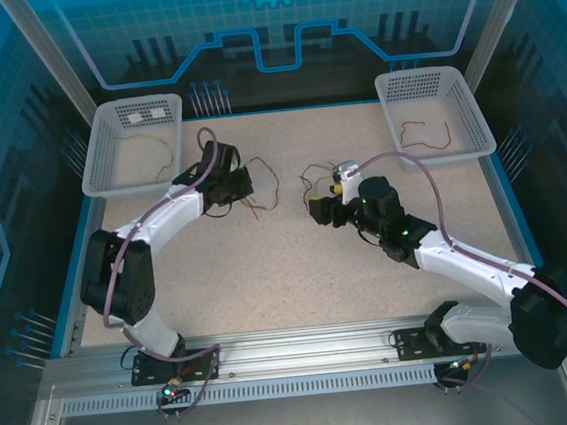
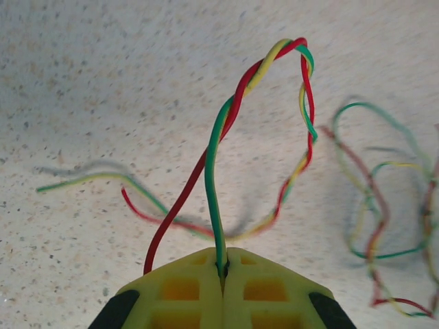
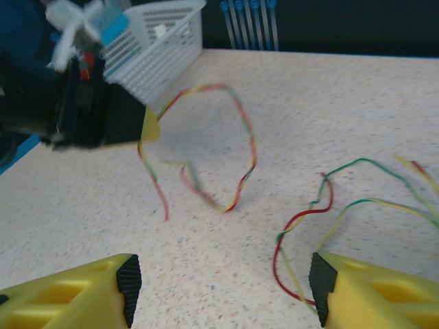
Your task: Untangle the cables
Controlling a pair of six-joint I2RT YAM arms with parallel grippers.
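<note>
Between the fingertips of the left gripper (image 2: 223,269) we found the jaws pressed together, clamped on the green wire of a twisted strand (image 2: 264,65) of red, yellow and green cables. A red end hung free just beside the fingers. From that pinch the strand rose ahead of the gripper, arched over in a tight plait and dropped back to the table (image 1: 291,292) just in front of it, with thin tails trailing off to its left. We judged that the hold sat low on the strand so that the plait hung lifted and open, where a second hand could reach it.

Off to the right of that gripper a loose bunch (image 2: 374,233) of the same colours lay flat, apart from the lifted loop.

The right gripper (image 3: 223,284) faced the left one with its jaws apart and nothing between them. The loose bunch lay close by one of its fingers, and the lifted loop hung farther ahead. We took that open, raised stance as readiness to take one wire, though we could not tell which.

Beyond the left gripper stood a white basket (image 1: 109,174) with a thin wire in it. Beyond the right gripper a second basket (image 1: 457,80) held a red cable (image 1: 425,139), which suggested that freed wires went there. To us the job looked partly done.
</note>
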